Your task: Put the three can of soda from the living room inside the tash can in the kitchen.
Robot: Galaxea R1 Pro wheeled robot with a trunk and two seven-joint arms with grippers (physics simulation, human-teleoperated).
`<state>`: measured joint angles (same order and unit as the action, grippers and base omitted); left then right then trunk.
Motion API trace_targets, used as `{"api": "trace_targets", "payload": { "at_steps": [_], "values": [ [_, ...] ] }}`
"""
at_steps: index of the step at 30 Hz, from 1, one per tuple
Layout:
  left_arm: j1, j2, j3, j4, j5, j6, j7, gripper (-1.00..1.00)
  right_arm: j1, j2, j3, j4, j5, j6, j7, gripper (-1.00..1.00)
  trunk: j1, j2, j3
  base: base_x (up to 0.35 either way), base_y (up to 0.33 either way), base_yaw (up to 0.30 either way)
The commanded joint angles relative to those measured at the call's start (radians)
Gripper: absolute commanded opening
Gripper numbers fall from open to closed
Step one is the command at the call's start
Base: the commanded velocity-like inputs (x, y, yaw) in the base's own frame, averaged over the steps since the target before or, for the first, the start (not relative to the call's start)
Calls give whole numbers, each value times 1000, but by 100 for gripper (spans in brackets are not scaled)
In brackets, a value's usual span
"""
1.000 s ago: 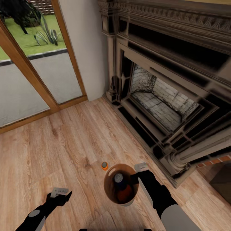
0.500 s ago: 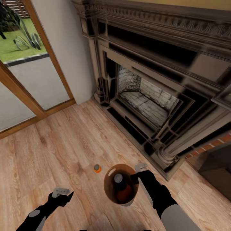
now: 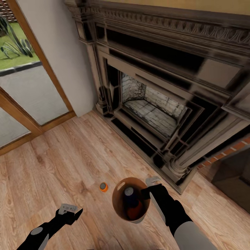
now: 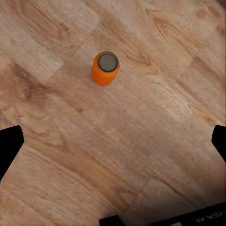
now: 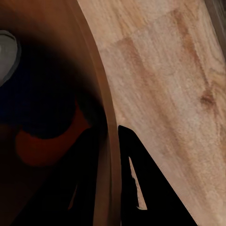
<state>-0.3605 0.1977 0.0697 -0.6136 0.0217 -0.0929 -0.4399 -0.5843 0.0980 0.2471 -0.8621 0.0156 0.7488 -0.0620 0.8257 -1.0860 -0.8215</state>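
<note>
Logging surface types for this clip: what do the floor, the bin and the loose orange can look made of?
Floor: wood planks, visible grain and knots, satin. Bin: glossy brown inside, likely plastic. Orange can: probably painted metal, dull silvery top.

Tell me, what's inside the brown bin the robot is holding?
Inside the bin sits a dark blue can with a silvery top, and an orange can beside it, partly covered. The bin's bottom is hidden under them. Another orange can stands outside on the floor.

My right gripper [image 3: 148,189] is clamped on the rim of the tash can [image 3: 119,208], one finger inside and one outside, its arm bent low, while my left gripper [image 3: 68,210] hangs with jaws spread wide, gripping nothing.
</note>
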Motion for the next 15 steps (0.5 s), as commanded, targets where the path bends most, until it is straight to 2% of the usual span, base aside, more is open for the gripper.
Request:
{"api": "trace_targets", "payload": {
  "at_steps": [1, 5, 15],
  "values": [
    [0, 0, 0, 0, 0, 0, -3, 100, 0, 0, 0, 0, -11, -1, 4, -100, 0, 0, 0, 177, 260, -57],
    [0, 0, 2, 0, 0, 2, -13, 100, 0, 0, 0, 0, -12, -2, 4, -100, 0, 0, 3, 110, 152, -217],
    [0, 0, 2, 0, 1, -1, -14, 100, 0, 0, 0, 0, -12, -2, 4, -100, 0, 0, 11, 13, 18, -240]
  ]
}}
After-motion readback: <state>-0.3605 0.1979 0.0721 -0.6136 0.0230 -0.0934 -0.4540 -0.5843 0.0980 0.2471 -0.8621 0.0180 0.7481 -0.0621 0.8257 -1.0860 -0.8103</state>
